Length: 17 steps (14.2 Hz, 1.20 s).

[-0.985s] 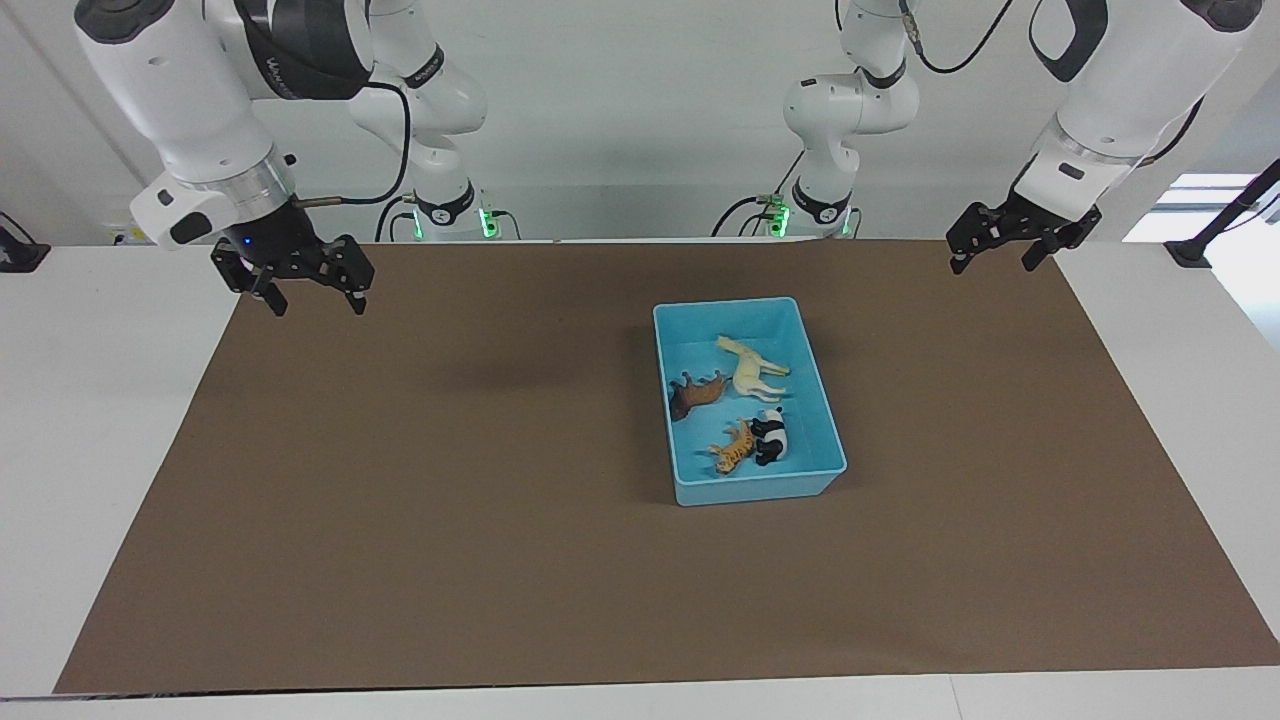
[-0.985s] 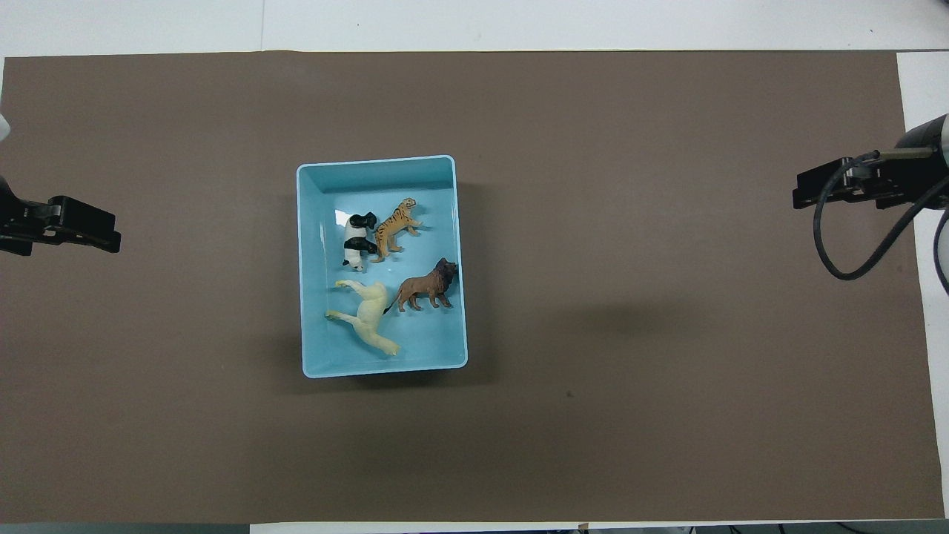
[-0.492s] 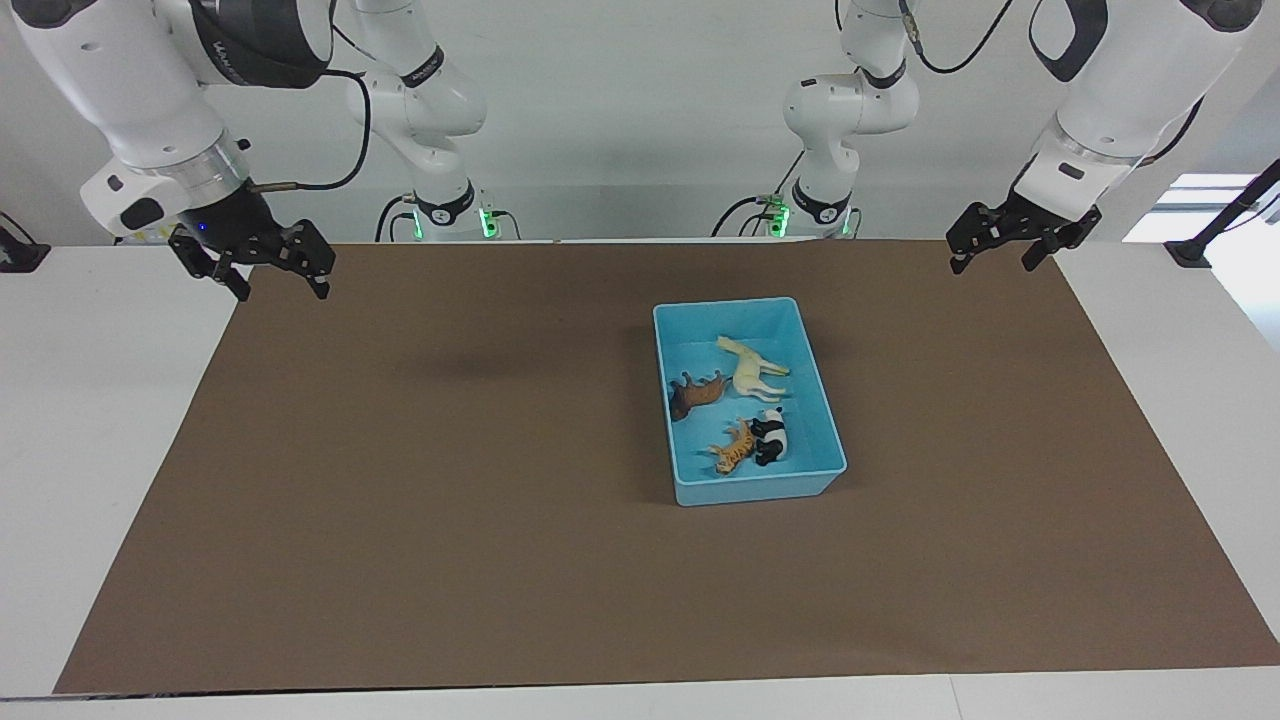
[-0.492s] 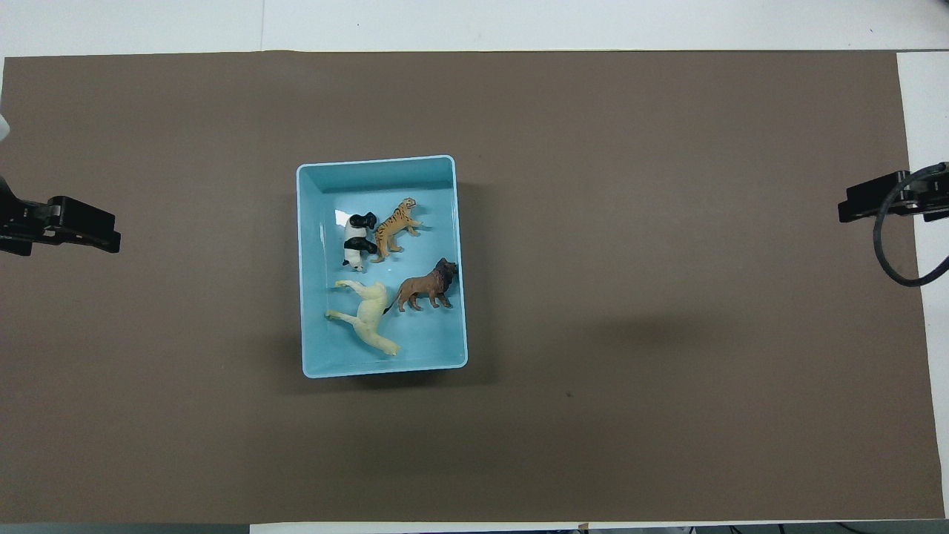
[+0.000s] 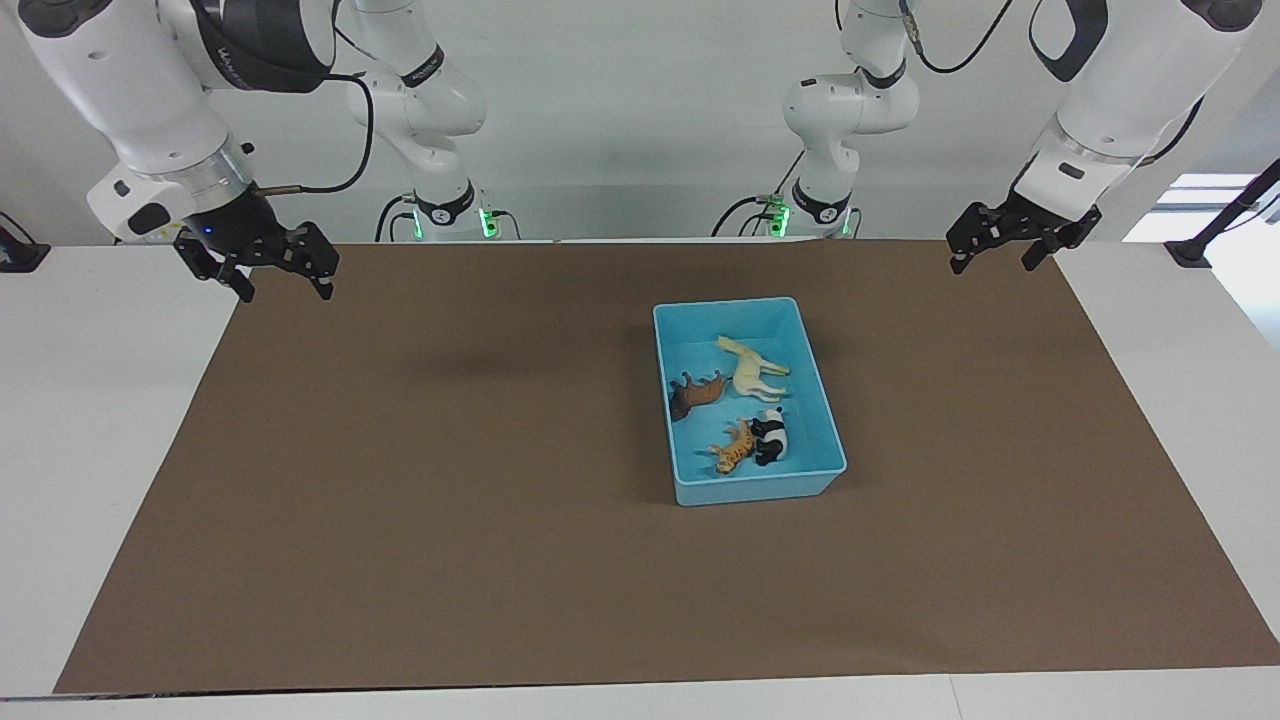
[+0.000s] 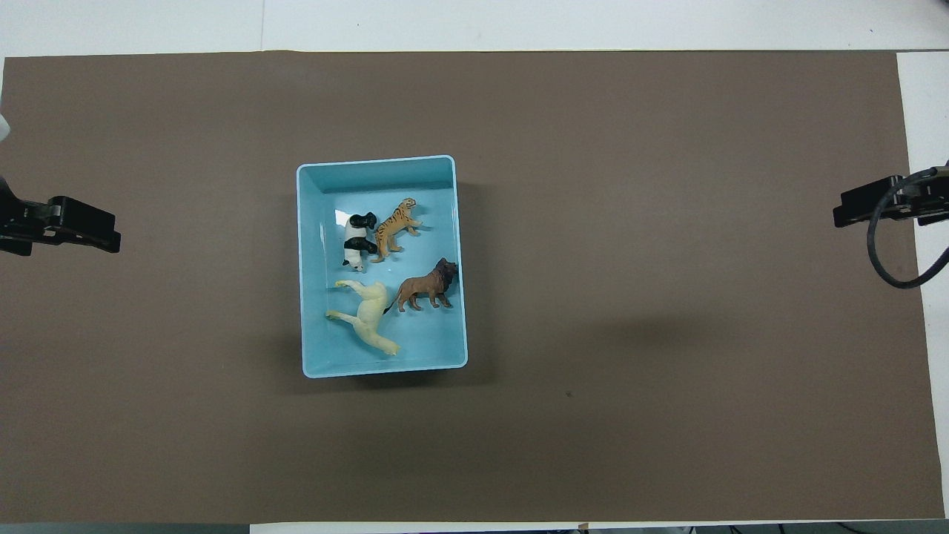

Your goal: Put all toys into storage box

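The light blue storage box (image 5: 730,305) stands on the brown mat, toward the left arm's end; it also shows in the overhead view (image 6: 374,160). All four toys lie inside it: cream-yellow horse (image 5: 750,370) (image 6: 369,315), brown lion (image 5: 697,392) (image 6: 424,288), orange tiger (image 5: 735,448) (image 6: 393,226), black-and-white panda (image 5: 770,438) (image 6: 357,241). My left gripper (image 5: 993,265) (image 6: 81,226) is open and empty, raised over the mat's edge at its own end. My right gripper (image 5: 284,290) (image 6: 875,210) is open and empty, raised over the mat's edge at the right arm's end.
The brown mat (image 5: 450,500) covers most of the white table (image 5: 100,420). The arm bases (image 5: 450,215) stand at the robots' edge of the table. Nothing lies on the mat outside the box.
My right gripper has drawn away from the mat's middle toward the right arm's end, then settled there. The left gripper, box and toys have not moved.
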Motion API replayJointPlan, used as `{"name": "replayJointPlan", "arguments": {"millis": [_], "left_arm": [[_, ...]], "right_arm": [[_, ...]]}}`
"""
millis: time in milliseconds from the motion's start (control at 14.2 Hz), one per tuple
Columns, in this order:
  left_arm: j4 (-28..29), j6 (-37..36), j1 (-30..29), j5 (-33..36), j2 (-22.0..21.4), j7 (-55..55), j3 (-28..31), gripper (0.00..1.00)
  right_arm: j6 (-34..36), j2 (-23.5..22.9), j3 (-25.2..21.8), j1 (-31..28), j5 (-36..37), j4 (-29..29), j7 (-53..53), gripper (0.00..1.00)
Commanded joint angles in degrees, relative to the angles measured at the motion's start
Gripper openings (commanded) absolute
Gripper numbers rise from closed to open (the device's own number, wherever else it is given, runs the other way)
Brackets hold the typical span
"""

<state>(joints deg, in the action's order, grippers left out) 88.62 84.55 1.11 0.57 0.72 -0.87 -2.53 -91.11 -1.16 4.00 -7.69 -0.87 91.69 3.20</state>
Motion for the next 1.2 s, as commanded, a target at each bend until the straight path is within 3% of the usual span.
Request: {"name": "replayJointPlan", "arguments": {"millis": [0,774,1126], "left_arm": [[0.5,-0.9,-0.6,-0.6,-0.9,0.9,-0.1,1.0],[0.5,-0.8,0.0,-0.6,-0.9,1.0,-0.3,1.0],[0.5,-0.5,0.7,-0.6,-0.9,0.7,-0.4,1.0]], "right_arm": [[0.5,1.6,0.6,-1.0,0.7,1.7,1.7,1.0],[0.5,1.6,0.5,-2.0,0.8,1.7,1.5,1.0],[0.5,1.6,0.7,-1.2,5.4,1.7,4.4,1.0]]}}
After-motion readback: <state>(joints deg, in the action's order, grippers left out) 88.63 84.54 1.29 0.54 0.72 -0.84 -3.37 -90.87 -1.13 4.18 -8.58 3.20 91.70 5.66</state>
